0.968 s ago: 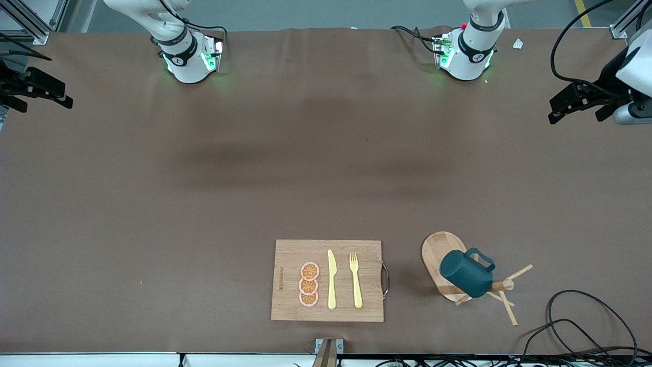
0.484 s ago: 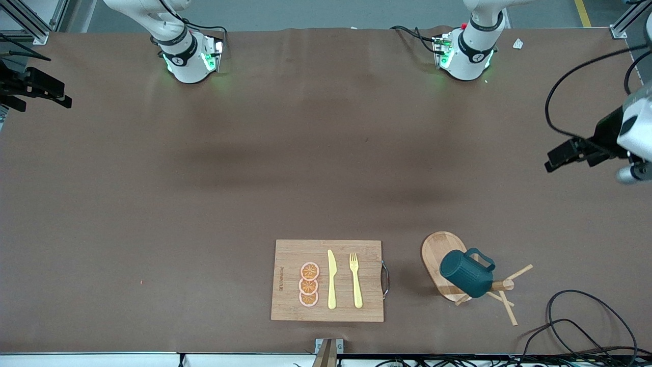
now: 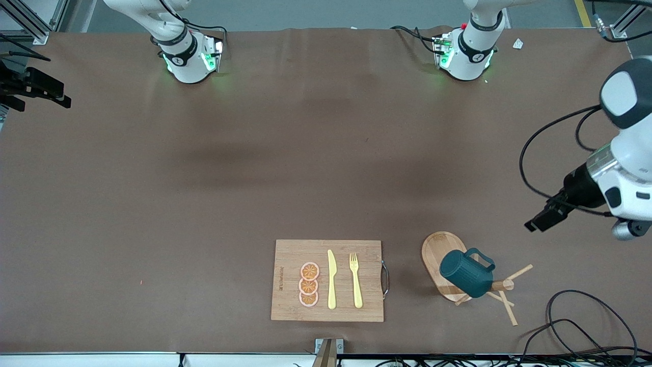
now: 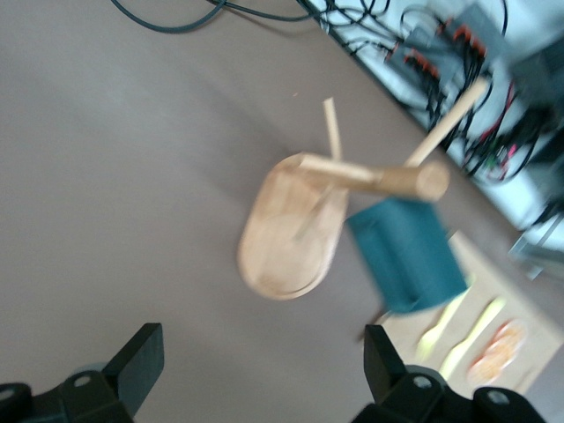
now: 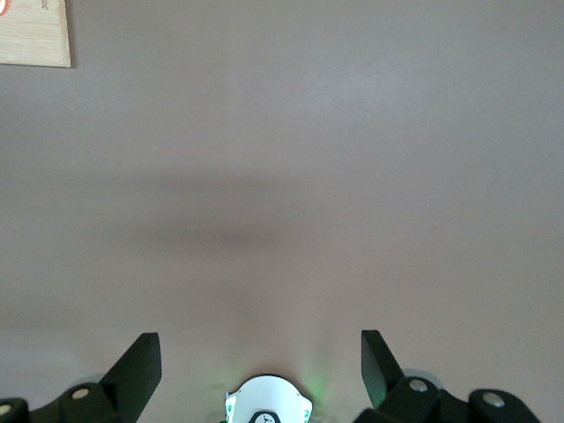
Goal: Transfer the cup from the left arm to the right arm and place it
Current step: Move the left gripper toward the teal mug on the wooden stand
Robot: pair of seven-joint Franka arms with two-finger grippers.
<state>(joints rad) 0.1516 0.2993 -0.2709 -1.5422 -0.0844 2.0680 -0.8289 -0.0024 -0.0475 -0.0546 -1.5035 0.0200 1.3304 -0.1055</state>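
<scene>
Covering the bench (image 3: 204, 193) is a brown mat. Toward its camera-side edge lies a bamboo cutting board (image 3: 290, 255) carrying three orange slices (image 3: 309, 284), a yellow knife (image 3: 331, 279) and a yellow fork (image 3: 355, 280). Beside it, toward the left arm's end, an oval wooden stand (image 3: 435, 250) with pegs holds the cup (image 3: 466, 273), tilted on a peg. Left end effector (image 3: 540, 220) hovers over the bench near the stand, fingers (image 4: 137, 361) wide, holding nothing. Right end effector (image 3: 41, 92) waits over its end of the bench, fingers (image 5: 137, 368) wide, empty.

1 cup (image 3: 466, 274); 1 cutting board (image 3: 290, 255); 1 knife (image 3: 331, 280); 1 fork (image 3: 355, 281); 3 orange slices (image 3: 308, 284)
</scene>
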